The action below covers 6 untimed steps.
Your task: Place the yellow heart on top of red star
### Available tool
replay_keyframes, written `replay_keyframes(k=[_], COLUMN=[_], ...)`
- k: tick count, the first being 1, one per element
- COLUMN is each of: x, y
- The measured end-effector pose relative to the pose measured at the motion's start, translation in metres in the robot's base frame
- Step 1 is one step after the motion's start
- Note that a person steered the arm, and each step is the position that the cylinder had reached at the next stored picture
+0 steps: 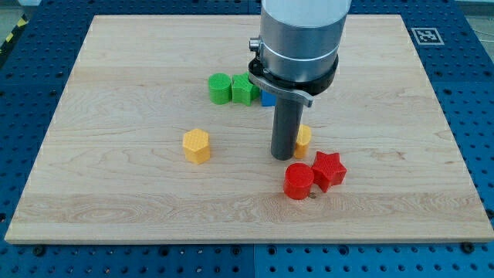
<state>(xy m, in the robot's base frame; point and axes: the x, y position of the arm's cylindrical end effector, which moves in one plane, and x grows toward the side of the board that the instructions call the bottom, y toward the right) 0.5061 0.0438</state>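
Observation:
The red star [329,169] lies right of centre toward the view's bottom, touching a red round block [299,182] on its left. A yellow block [303,140], mostly hidden behind my rod, sits just above the red star; its shape cannot be made out. My tip [282,157] rests on the board touching that yellow block's left side, just above the red round block. A yellow hexagon block [196,145] lies alone to the left of my tip.
Two green blocks [220,88] [245,89] sit side by side above my tip, with a blue block [268,98] partly hidden behind the arm. The wooden board [116,201] is bordered by a blue perforated table.

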Motion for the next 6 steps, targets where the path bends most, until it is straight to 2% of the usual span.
replay_keyframes(k=[1,2,4,5,6], x=[-0.001,-0.038,-0.031,-0.031,-0.062], y=[0.000,-0.008,0.035,0.034,0.061])
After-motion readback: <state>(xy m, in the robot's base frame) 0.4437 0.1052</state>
